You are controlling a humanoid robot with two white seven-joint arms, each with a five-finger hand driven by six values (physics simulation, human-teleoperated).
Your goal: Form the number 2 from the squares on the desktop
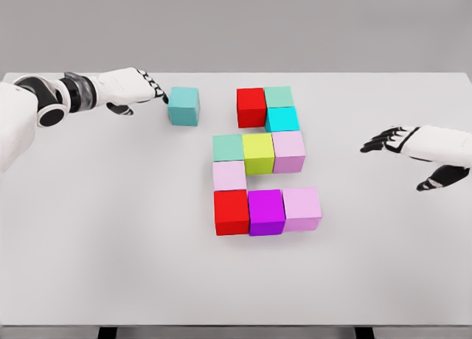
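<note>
Coloured cubes lie on the white table point(110, 243) in a block figure. Its top row is a red cube point(251, 107) and a green cube point(279, 96), with a cyan cube point(282, 119) below. The middle row holds a mint cube point(228, 147), a yellow-green cube point(259, 152) and a lilac cube point(288, 151). A pale pink cube point(229, 175) joins down to a red cube point(231, 211), a purple cube point(266, 211) and a pink cube point(302, 208). A teal cube point(184, 106) sits apart at upper left. My left hand point(151, 88) touches its left side, fingers extended, holding nothing.
My right hand point(413, 151) hovers open over the table at the right, well away from the cubes. The table's front edge runs along the bottom of the view and its far edge lies just behind the cubes.
</note>
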